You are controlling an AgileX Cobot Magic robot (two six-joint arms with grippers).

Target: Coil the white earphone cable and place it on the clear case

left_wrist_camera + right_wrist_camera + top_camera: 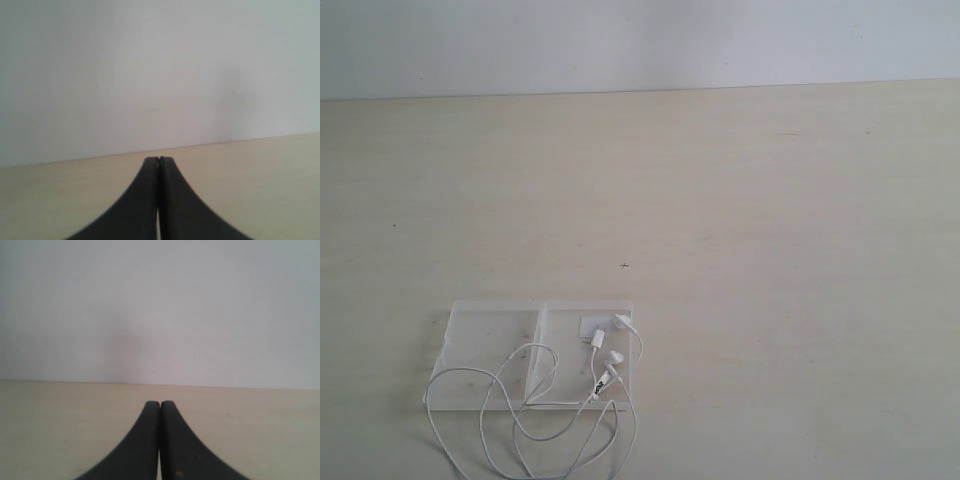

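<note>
A pale, light-wood table (770, 250) fills nearly the whole scene, its faint grain running left to right. At its far edge rises a plain white wall (640, 45). Near the middle of the table sits a tiny dark mark (624, 265); a fainter streak (787, 133) lies farther back on the right.
</note>
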